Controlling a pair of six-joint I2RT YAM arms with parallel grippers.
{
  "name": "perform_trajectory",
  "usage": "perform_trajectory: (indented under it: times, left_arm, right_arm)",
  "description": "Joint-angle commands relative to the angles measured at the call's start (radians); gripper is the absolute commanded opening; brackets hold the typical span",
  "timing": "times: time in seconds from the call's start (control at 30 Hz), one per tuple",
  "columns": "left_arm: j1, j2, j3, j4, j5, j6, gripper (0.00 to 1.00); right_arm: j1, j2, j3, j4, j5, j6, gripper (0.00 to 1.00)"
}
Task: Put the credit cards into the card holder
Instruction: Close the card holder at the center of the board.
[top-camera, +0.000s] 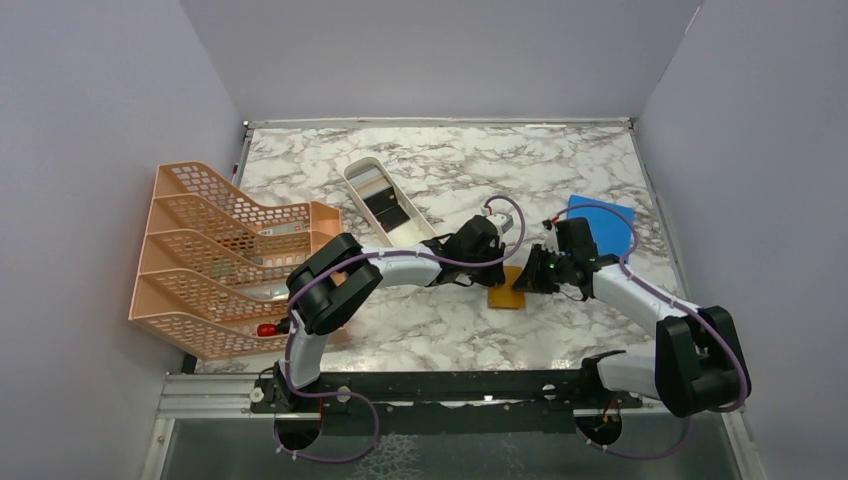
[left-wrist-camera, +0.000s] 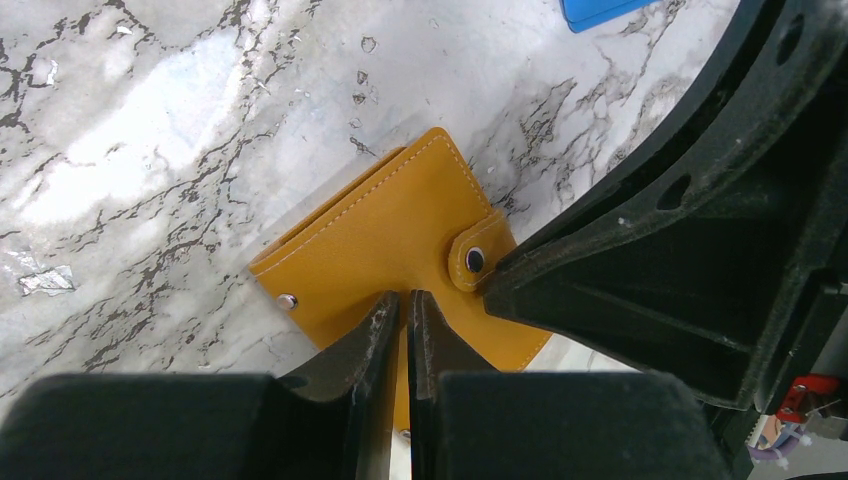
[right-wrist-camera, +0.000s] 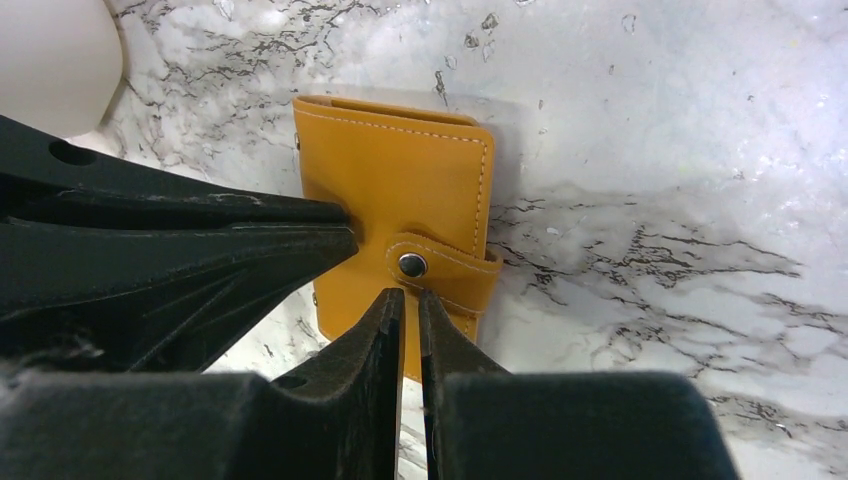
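Observation:
The card holder (top-camera: 507, 294) is a closed orange-tan wallet lying flat on the marble table, its snap strap fastened. It also shows in the left wrist view (left-wrist-camera: 385, 240) and the right wrist view (right-wrist-camera: 400, 190). My left gripper (top-camera: 497, 263) (left-wrist-camera: 403, 297) is shut and empty, its tips on or just over the holder's cover. My right gripper (top-camera: 527, 280) (right-wrist-camera: 411, 295) is shut and empty, its tips at the snap strap (right-wrist-camera: 435, 268). Whether either touches the leather I cannot tell. The credit cards, one black (top-camera: 388, 212) and one pale grey (top-camera: 368, 183), lie in a white tray.
The long white tray (top-camera: 352, 168) stands at the back, left of both grippers. A peach mesh file rack (top-camera: 220, 260) fills the left side. A bright blue flat sheet (top-camera: 603, 226) lies behind the right arm, its corner in the left wrist view (left-wrist-camera: 600, 10).

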Motion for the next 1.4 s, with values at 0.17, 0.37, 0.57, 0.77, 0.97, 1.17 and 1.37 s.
perform_trajectory:
  times: [0.17,0.37,0.57,0.77,0.97,1.17,1.37]
  left_arm:
    - [-0.004,0.018,-0.031,-0.038,-0.030,0.008,0.12]
    - [-0.004,0.017,-0.028,-0.033,-0.026,0.005,0.12]
    - [-0.004,0.011,-0.032,-0.033,-0.025,0.005,0.12]
    - [-0.004,0.006,-0.029,-0.037,-0.026,0.010,0.12]
    - [-0.004,0.003,-0.032,-0.039,-0.028,0.011,0.12]
    - [-0.004,0.001,-0.034,-0.039,-0.028,0.009,0.12]
    - [-0.004,0.003,-0.032,-0.039,-0.030,0.009,0.12]
  right_arm:
    - [0.005,-0.107,0.048,-0.025,0.134,0.027,0.21]
    - [0.004,-0.031,0.079,-0.010,0.113,0.026,0.22]
    - [0.005,0.024,0.081,0.019,0.084,0.022,0.24]
    - [0.005,0.037,0.056,0.041,0.046,0.022,0.24]
    - [0.004,0.030,0.022,0.057,0.021,0.020,0.21]
    - [0.005,0.029,0.018,0.045,0.019,0.014,0.20]
    - [0.005,0.026,0.012,0.040,0.008,0.010,0.20]
